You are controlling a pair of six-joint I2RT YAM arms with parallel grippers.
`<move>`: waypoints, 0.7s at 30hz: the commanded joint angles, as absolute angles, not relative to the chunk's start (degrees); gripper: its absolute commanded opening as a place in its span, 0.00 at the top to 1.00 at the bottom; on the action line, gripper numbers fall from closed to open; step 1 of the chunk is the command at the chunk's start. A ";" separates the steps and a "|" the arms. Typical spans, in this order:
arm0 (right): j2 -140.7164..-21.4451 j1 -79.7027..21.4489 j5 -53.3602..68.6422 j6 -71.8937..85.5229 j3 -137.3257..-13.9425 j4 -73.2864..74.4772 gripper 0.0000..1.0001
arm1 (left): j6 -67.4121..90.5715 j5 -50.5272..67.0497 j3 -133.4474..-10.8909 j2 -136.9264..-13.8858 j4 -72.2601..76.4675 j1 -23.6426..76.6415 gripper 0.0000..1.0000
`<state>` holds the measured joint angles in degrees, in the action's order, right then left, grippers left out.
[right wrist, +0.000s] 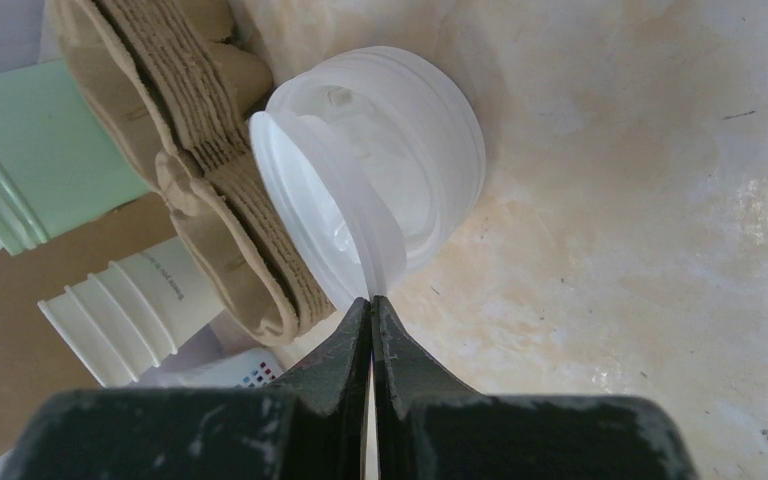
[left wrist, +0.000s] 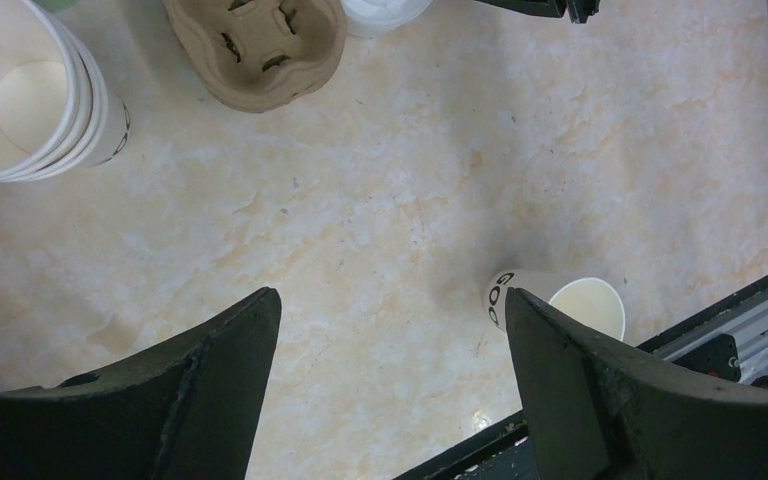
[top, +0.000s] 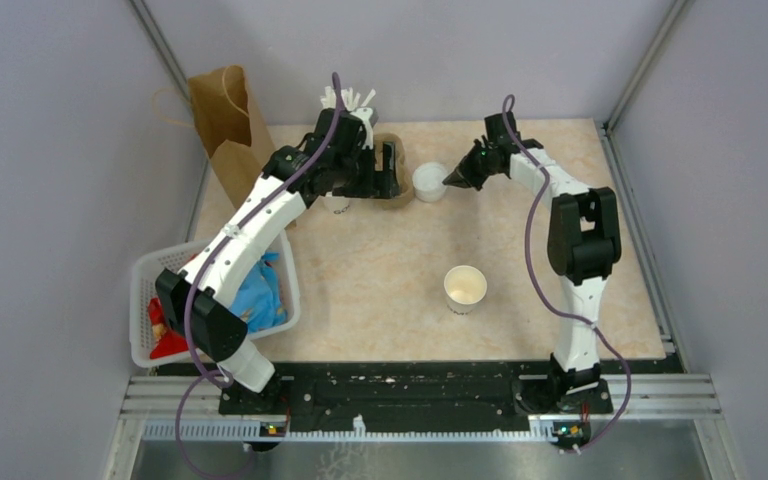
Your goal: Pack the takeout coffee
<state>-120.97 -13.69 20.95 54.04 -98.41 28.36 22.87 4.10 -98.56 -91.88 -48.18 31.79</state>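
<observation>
The takeout coffee (top: pixel 465 288) is a cream-white paper cup with dark lettering. It stands upright and lidless on the near middle of the table, and its rim shows beside my left finger (left wrist: pixel 570 300). My right gripper (right wrist: pixel 371 300) is shut on the rim of a white plastic lid (right wrist: pixel 325 200), tilted up off a stack of lids (right wrist: pixel 440 140) at the back centre (top: pixel 429 182). My left gripper (left wrist: pixel 392 295) hangs open and empty above bare table, over the brown cup carriers (top: pixel 396 198).
A stack of lidless paper cups (left wrist: pixel 30 90) and nested pulp carriers (left wrist: pixel 260 50) stand at the back. A brown paper bag (top: pixel 225 125) leans at the back left. A white basket (top: pixel 150 290) with blue packets sits at the left edge. A pale green container (right wrist: pixel 30 160) is behind the carriers.
</observation>
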 commanded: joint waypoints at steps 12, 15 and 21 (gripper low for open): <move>-123.34 -13.37 22.90 53.09 -100.29 26.61 0.81 | 23.99 4.97 -97.74 -90.06 -47.59 31.65 0.11; -123.60 -13.36 22.52 52.81 -100.12 26.68 0.75 | 23.91 5.00 -97.82 -90.13 -47.53 31.68 0.11; -124.12 -13.36 20.76 51.91 -100.82 28.47 0.62 | 23.91 5.07 -97.91 -90.31 -47.55 31.68 0.11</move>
<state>-122.54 -13.69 22.06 53.32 -98.65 28.40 23.90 4.27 -97.80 -91.88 -48.27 31.79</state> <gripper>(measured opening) 0.353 0.888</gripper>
